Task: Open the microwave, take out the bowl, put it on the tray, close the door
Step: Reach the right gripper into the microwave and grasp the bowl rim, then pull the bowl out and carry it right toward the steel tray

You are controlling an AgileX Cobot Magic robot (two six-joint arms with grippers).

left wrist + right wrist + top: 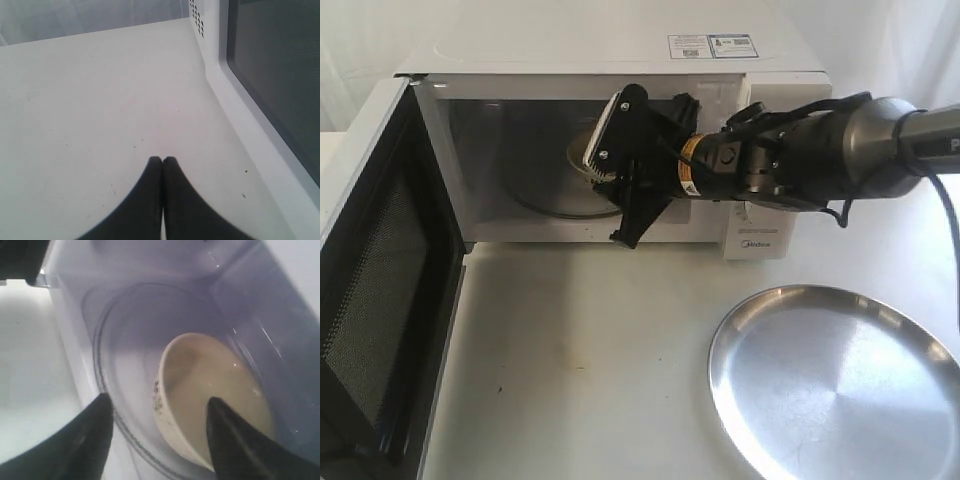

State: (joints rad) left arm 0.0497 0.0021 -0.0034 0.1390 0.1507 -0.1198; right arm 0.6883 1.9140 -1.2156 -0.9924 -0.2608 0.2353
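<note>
The white microwave (620,45) stands at the back with its door (380,290) swung wide open to the left. Inside, the cream-white bowl (215,380) sits on the glass turntable (125,340); in the exterior view only a sliver of the bowl (578,152) shows behind the arm. My right gripper (160,400) is open inside the cavity, one finger over the bowl's inside and the other outside its rim. In the exterior view the right gripper (605,195) is in the cavity mouth. The steel tray (840,385) lies empty at the front right. My left gripper (162,159) is shut on nothing, low over the table beside the door (235,115).
The white table (590,350) runs from the microwave's front to the tray. The open door juts forward along the left edge. The microwave's control panel (755,240) stands just behind the right arm. The left arm does not show in the exterior view.
</note>
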